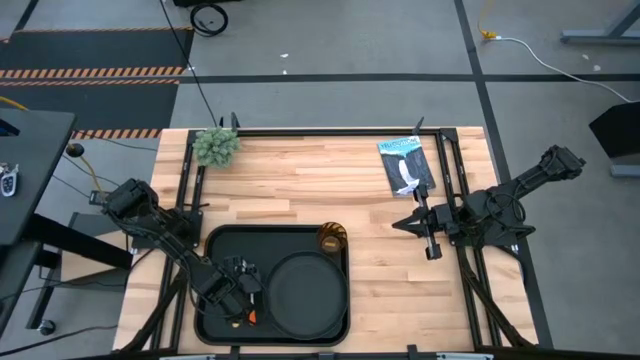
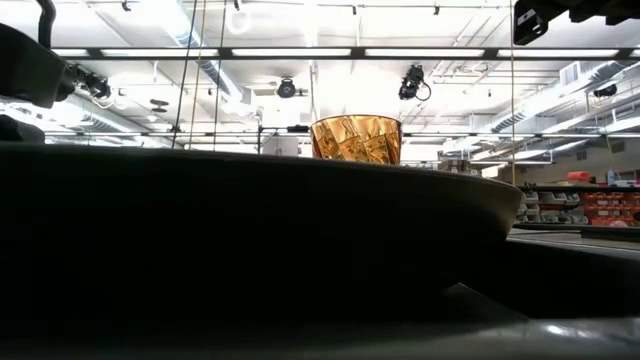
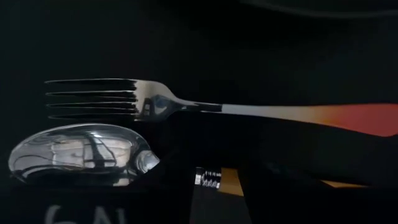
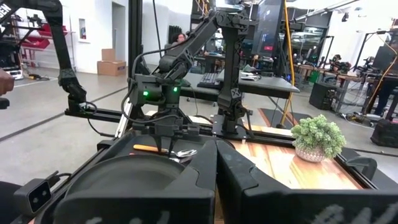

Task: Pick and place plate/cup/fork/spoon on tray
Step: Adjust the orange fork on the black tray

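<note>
The spoon (image 3: 78, 154) is lying on the black tray (image 1: 215, 240), side by side with the fork (image 3: 186, 107), both at about nine o'clock from the round plate (image 1: 305, 290) that is sitting in the tray's right half. In the left wrist view the spoon's shiny bowl is facing up just beside the fork's tines, and the fork's handle is shading to orange at its end. The left claw (image 1: 238, 295) is hanging low right over the two pieces, its fingers standing apart around the spoon's handle; whether they are touching it I cannot tell. The amber cup (image 1: 332, 238) is standing at the tray's one o'clock corner, just beyond the plate. Well off at three o'clock, the right claw (image 1: 432, 250) is waiting above the bare wooden table (image 1: 300, 180), fingers pressed together. A small plant (image 1: 216, 146) is sitting at the table's far left corner.
</note>
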Robot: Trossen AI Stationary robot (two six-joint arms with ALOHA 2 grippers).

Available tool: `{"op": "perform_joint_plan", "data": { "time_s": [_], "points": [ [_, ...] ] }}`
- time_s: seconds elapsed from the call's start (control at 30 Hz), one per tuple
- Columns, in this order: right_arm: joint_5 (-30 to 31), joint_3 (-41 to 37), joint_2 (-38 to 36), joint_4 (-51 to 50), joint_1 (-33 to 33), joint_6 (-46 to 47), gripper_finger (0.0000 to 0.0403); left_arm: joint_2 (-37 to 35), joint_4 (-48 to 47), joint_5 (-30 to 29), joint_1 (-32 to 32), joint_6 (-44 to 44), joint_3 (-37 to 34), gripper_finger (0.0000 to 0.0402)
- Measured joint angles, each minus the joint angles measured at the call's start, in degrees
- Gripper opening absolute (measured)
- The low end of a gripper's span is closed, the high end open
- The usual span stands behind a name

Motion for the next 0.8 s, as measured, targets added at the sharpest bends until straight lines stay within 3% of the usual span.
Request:
{"op": "perform_joint_plan", "data": {
  "time_s": [0.4, 0.8],
  "points": [
    [0.0, -0.06, 0.0, -2.72, 0.0, -0.08, 0.0007, 0.0, -1.4, 0.13, -0.09, -1.46, 0.0, 0.012],
    [-0.22, -8.2, -2.93, 3.56, -1.81, 0.07, 0.0007, -0.07, -3.83, 0.15, -0.09, 1.6, 2.67, 0.012]
  ]
}}
